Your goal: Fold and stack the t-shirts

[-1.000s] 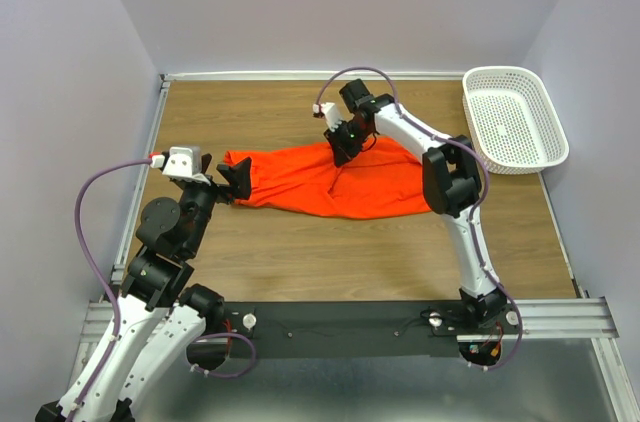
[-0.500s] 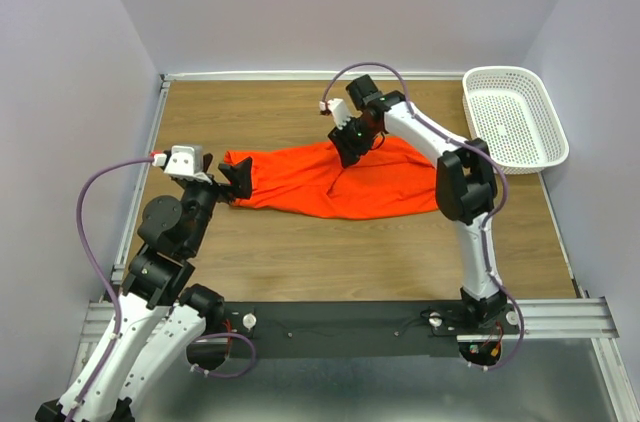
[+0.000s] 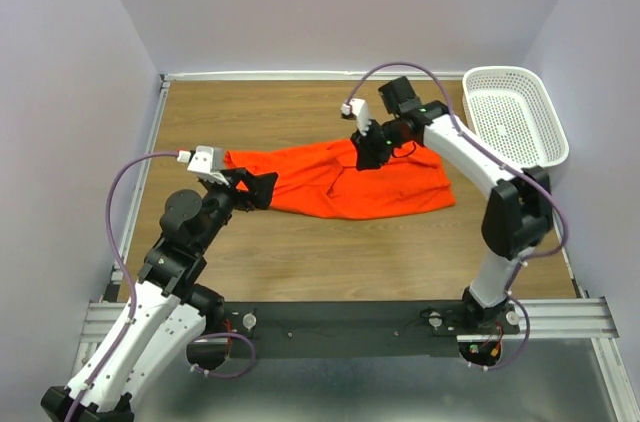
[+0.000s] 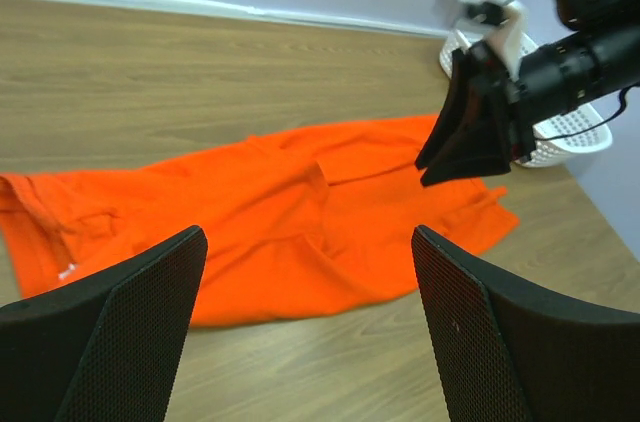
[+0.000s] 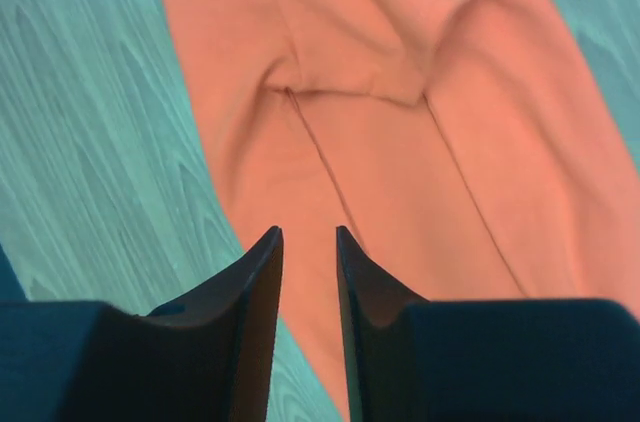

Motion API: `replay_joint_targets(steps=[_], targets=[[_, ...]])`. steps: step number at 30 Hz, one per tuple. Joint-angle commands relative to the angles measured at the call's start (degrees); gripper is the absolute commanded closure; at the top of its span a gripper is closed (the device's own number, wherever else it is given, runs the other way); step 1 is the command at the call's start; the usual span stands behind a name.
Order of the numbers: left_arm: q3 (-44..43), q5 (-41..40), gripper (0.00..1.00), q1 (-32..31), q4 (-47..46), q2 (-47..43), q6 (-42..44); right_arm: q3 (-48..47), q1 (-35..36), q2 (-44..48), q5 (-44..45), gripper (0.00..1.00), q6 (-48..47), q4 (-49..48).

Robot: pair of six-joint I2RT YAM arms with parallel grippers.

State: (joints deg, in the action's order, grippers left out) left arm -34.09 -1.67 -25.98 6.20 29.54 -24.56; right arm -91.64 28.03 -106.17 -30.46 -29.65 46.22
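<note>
Left gripper (image 3: 262, 189) is hanging wide open and empty by the left end of the one orange-red t-shirt (image 3: 340, 182) lying on the table (image 3: 300, 252). Right gripper (image 3: 367, 154) is hovering above it, jaws narrowly parted, holding nothing. One white basket (image 3: 510, 127) is sitting apart.

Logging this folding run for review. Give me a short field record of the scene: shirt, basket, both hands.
t-shirt: one, orange-red, laid out creased on the table
basket: white, empty, far right corner
left hand: open wide, at the shirt's left end, holding nothing
right hand: jaws slightly apart, above the shirt, holding nothing
</note>
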Motion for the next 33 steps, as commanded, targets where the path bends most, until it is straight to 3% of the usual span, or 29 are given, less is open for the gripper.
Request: replay_joint_targets(steps=[1,3,4,5,13,22,27,32,33], targets=[[2.2,3.4,0.09,0.2,-2.9,-2.6,-5.2,10.6,-4.0,10.2,-4.7,0.64,-0.3,-13.6],[1.6,2.6,0.09,0.3,-2.4,-3.1,-5.0,15.9,-4.7,12.5,-4.1,0.43,2.3,-22.7],[1.4,2.2,0.09,0.2,-2.2,-3.3,-4.5,16.7,-4.7,13.4,-4.3,0.07,2.5,-24.7],[1.2,2.2,0.09,0.2,-2.0,-3.3,-4.2,17.4,-4.7,13.4,-4.4,0.00,3.0,-26.7],[1.7,0.0,0.09,0.2,-2.2,-2.1,-3.7,14.7,-4.7,9.7,-2.3,0.00,7.3,-35.1],[1.7,-3.0,0.09,0.2,-3.6,-0.2,-2.9,27.4,-4.7,13.1,-4.3,0.00,18.8,-59.4],[2.1,-3.8,0.09,0.2,-3.9,-0.6,-3.0,37.2,-4.7,12.6,-2.2,0.00,26.3,-82.0],[2.3,-5.1,0.09,0.2,-4.0,-0.4,-2.8,34.9,-4.7,5.7,-8.5,0.01,27.7,-82.7],[2.2,-5.2,0.09,0.2,-4.0,-0.3,-2.7,36.1,-4.7,5.3,-10.7,0.00,27.6,-86.7]])
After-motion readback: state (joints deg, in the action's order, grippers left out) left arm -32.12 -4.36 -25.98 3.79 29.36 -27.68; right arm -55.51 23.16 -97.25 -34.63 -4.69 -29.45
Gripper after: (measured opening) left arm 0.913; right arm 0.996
